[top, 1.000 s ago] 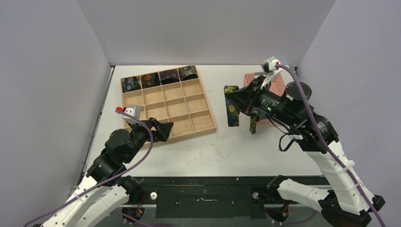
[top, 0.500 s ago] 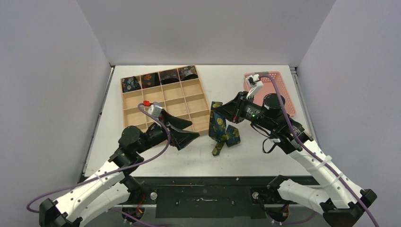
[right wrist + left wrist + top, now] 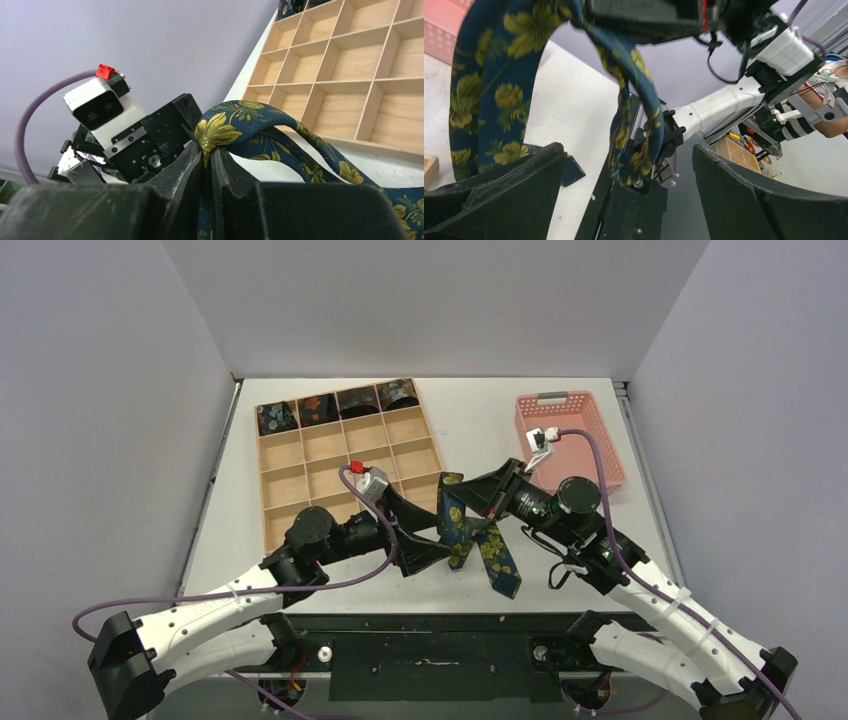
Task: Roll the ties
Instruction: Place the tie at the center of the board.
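A long navy tie with yellow flowers (image 3: 483,545) hangs from my right gripper (image 3: 478,512), which is shut on a fold of it above the table's middle. Its loose ends drape down onto the table. In the right wrist view the fingers (image 3: 207,152) pinch the tie (image 3: 250,125). My left gripper (image 3: 437,538) is open just left of the tie. In the left wrist view the tie (image 3: 636,105) hangs between and beyond its spread fingers (image 3: 499,195). Several rolled ties (image 3: 315,408) sit in the back row of the wooden tray (image 3: 425,508).
The wooden compartment tray's other cells are bare wood, and it also shows in the right wrist view (image 3: 350,75). A pink plastic basket (image 3: 572,430) stands at the back right. The two grippers are close together above the middle of the table.
My right gripper has lowered the tie and moved it a little sideways. My left arm has swung right, past the tray, up to the tie.
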You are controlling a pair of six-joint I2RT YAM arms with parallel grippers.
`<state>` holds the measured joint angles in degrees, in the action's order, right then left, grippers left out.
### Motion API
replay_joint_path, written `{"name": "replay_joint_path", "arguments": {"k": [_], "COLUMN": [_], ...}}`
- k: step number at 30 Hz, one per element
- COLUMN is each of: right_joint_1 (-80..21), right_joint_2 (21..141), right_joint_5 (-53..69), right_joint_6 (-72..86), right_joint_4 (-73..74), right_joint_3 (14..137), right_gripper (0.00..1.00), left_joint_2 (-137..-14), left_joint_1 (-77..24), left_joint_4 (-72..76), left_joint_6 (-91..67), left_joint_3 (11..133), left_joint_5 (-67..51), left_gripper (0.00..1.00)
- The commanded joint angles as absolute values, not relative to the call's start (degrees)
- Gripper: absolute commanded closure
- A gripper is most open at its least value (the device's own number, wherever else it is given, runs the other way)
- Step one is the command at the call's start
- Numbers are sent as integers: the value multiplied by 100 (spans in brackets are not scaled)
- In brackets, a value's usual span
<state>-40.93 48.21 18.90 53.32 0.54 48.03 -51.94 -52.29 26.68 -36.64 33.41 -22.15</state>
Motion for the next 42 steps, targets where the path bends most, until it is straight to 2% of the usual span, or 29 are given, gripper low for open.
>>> {"name": "replay_joint_path", "arguments": {"k": [1, 8, 9, 11, 15, 16, 17, 18, 21, 23, 25, 28, 33, 38, 42], "right_joint_1": [-4451, -5014, -5051, -5108, -5123, -5116, -5116, -5118, -5119, -5116, -5116, -5115, -5123, -5212, -5789], "right_joint_2": [4727, 5069, 5134, 5261, 5592, 5680, 5768, 5823, 5675, 5392, 5093, 4743, 4490, 4416, 5004], "right_joint_5": [1290, 801, 736, 610, 427, 415, 406, 314, -179, -703, -1168, -1500, -1718, -1265, -1831], "right_joint_6": [5560, 5397, 5389, 5428, 5362, 5225, 5040, 4829, 4330, 4075, 3941, 3846, 4332, 4508, 4429], "right_joint_4": [-739, -754, -763, -739, -563, -415, -193, 96, 820, 1176, 1485, 1680, 1840, 1112, 1140], "right_joint_3": [4560, 4664, 4706, 4809, 5020, 5122, 5249, 5378, 5465, 5299, 4903, 4168, 3041, 2171, 2430], "right_gripper": [95, 95, 95, 95, 95, 92, 80, 66, 24, 10, 5, 5, 12, 22, 32], "left_joint_2": [-5107, -5321, -5390, -5468, -5297, -5172, -5015, -4792, -3893, -3129, -2364, -1315, -169, 91, -232], "left_joint_1": [-5342, -5438, -5461, -5519, -5654, -5673, -5677, -5674, -5678, -5677, -5676, -5671, -5674, -5671, -5677], "left_joint_4": [3400, 3521, 3501, 3490, 3441, 3383, 3247, 3079, 2548, 2007, 1328, 526, -1310, -2721, -3471], "left_joint_6": [-3788, -3943, -3934, -3947, -3918, -3894, -3867, -3853, -3911, -4105, -4560, -5012, -5345, -5783, -6307], "left_joint_3": [3207, 3231, 3260, 3299, 3194, 3152, 3100, 3062, 2737, 2511, 2276, 1908, 1997, 2203, 2376], "left_joint_5": [-2263, -2572, -2625, -2727, -2660, -2557, -2414, -2161, -1179, -209, 1107, 2293, 3682, 4350, 4776], "left_gripper": [4, 1, 5, 21, 71, 83, 98, 100, 100, 100, 100, 100, 100, 100, 100]}}
